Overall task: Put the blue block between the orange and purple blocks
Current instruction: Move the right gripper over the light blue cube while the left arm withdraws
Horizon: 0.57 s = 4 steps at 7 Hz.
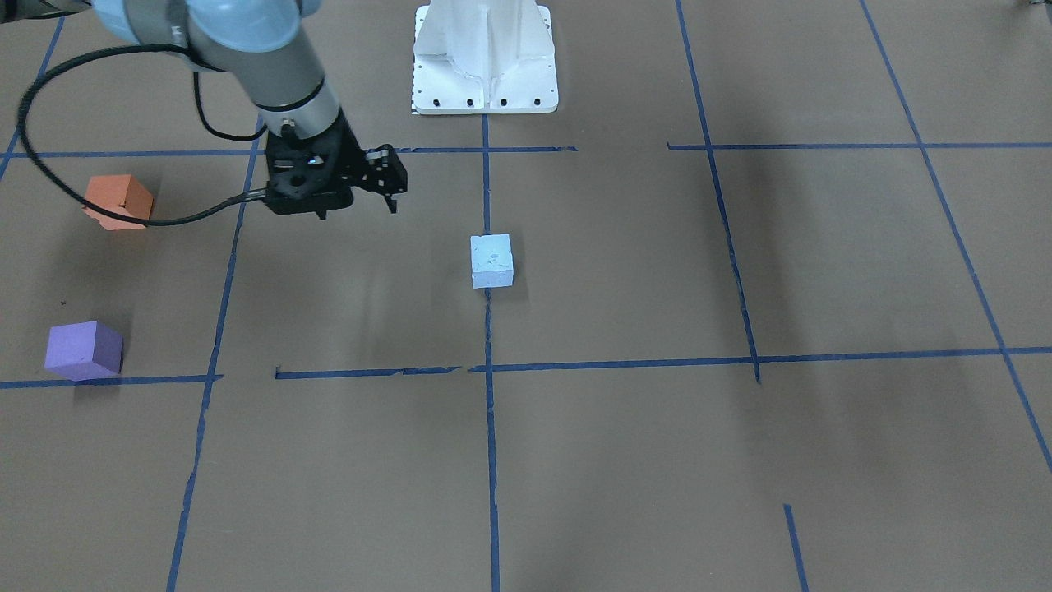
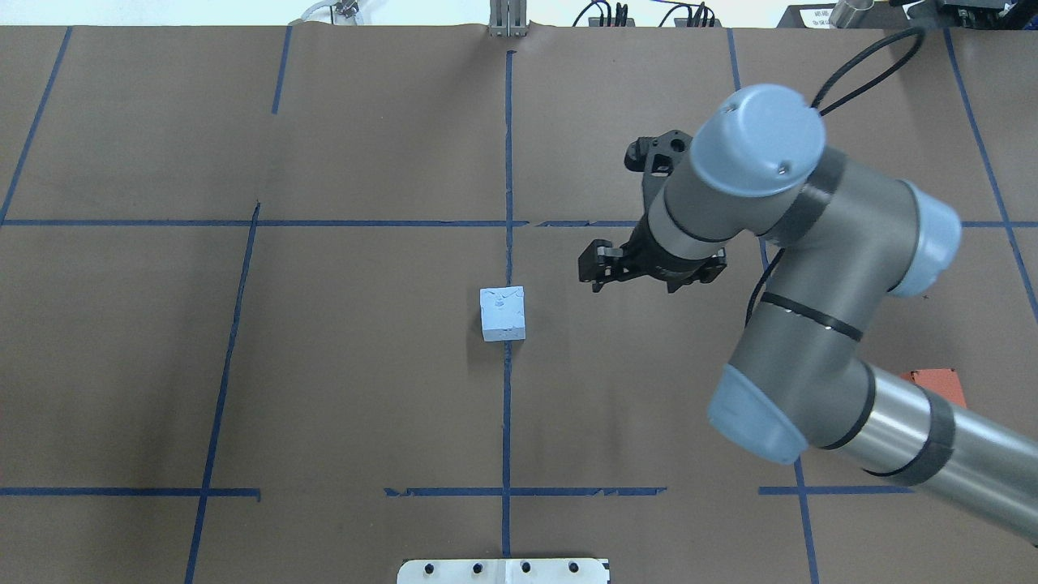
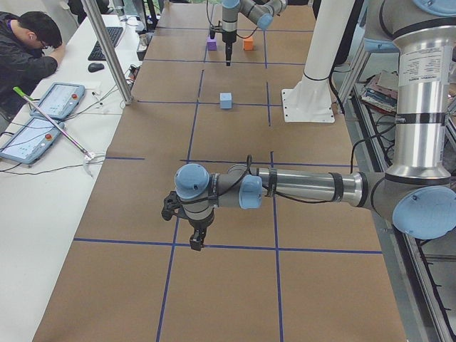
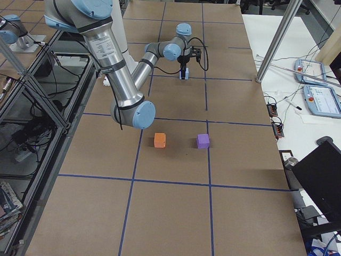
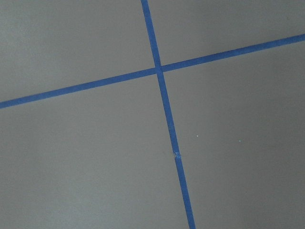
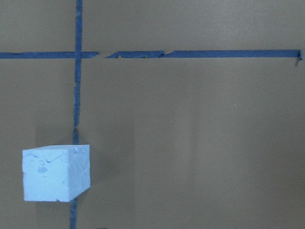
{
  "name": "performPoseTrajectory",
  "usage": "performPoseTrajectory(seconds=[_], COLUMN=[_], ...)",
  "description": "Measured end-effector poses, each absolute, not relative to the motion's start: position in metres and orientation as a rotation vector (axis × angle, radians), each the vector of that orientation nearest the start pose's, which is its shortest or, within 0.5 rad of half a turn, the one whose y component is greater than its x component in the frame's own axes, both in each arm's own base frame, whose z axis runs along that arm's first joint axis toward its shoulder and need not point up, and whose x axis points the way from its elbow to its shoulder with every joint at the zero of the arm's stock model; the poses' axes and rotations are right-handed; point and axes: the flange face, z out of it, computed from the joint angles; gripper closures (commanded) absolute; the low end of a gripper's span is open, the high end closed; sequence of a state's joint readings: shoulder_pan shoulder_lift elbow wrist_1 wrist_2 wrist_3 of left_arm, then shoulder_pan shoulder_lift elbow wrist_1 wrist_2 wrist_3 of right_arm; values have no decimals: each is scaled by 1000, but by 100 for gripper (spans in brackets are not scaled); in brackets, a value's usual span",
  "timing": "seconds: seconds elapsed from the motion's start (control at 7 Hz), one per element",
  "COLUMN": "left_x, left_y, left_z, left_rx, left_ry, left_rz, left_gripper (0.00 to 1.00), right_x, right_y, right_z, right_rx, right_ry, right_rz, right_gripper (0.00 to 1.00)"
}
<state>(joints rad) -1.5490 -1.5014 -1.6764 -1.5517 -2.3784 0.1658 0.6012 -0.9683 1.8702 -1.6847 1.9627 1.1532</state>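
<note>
Grey arm (image 2: 811, 324) w/ pale-blue joint caps (image 2: 758, 142), black cable (image 1: 20, 123) & tool (image 1: 357, 211).

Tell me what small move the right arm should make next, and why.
Probably shift the right gripper sideways until it is over the blue block: it hovers empty beside the block, jaws open, and the block sits off-centre in the right wrist view.

Orange block (image 2: 937, 383) mostly hidden behind right arm (image 2: 811, 341) overhead.
</note>
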Motion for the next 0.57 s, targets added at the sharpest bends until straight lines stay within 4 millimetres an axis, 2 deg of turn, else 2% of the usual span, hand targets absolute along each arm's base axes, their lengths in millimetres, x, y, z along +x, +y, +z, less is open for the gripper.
performPoseTrajectory(seconds=[0.29, 0.43, 0.57], left_x=[-51, -51, -51], left_y=[-463, -463, -463], left_z=[637, 636, 636], left_rx=[81, 85, 87], left_ry=[831, 834, 834], left_rz=[154, 153, 152], left_gripper=[0, 0, 0], right_x=[-549, -577, -593], right_y=[-438, -444, -446], right_z=[149, 137, 136], right_rx=[67, 66, 59], right_ry=[-817, -793, -771], right_rz=[39, 35, 28], right_gripper=[0, 0, 0])
